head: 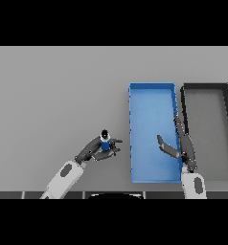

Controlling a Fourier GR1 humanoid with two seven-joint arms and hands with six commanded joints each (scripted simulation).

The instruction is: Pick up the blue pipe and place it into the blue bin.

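Head view: the left hand (97, 149) clasps the blue pipe (105, 142) just left of the blue bin (152, 95). The right hand (179, 147), fingers straight and spread, hovers over the bin's right wall.

No text, label or number can be read anywhere.

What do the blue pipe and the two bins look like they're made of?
Blue pipe, held in the left hand: probably plastic, flat blue with a dark end. Blue bin: likely matte plastic, uniform colour, thin walls, no glint. Dark bin: black rim, grey floor; plastic or painted metal, hard to tell.
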